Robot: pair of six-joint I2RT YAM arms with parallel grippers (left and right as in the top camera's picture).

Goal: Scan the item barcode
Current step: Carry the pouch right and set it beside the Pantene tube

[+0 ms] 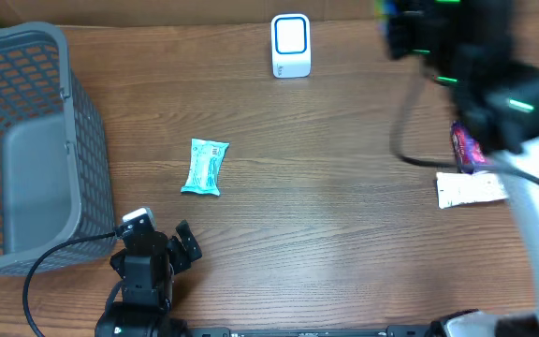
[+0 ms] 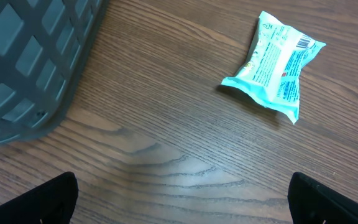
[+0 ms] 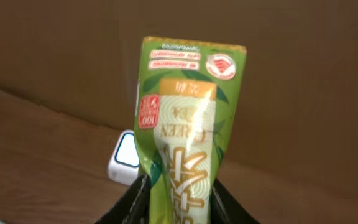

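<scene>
Right claw [image 3: 180, 198]: closed narrow on the tall green foil tea sachet [image 3: 180, 118], gripping its lower end. The sachet stands upright above the fingers, its print upside down in the wrist view. The small white scanner with blue-rimmed window [image 1: 290, 45] shows partly past the sachet's left edge, low at 7 o'clock of it. From overhead the right arm is a blur at 1–2 o'clock of the table, and the sachet cannot be made out there.

The scanner sits at 12 o'clock, near the far table edge, with open wood on both sides and in front.

Left claw [image 1: 160, 231]: spread wide, nothing between the fingers, low at 7 o'clock near the front edge. The grey plastic mesh basket [image 1: 26, 140] fills the left edge at 9 o'clock, its wall just beside this claw. A crinkled teal plastic packet [image 2: 275, 65] lies flat at 1 o'clock of the claw, apart from the basket, barcode face up.

Right edge, 3 o'clock: a flat white packet [image 1: 473, 190] and a purple-red wrapper [image 1: 466, 148], the wrapper partly under the arm. The brown wooden table [image 1: 344, 234] runs bare from centre to 5 o'clock.
</scene>
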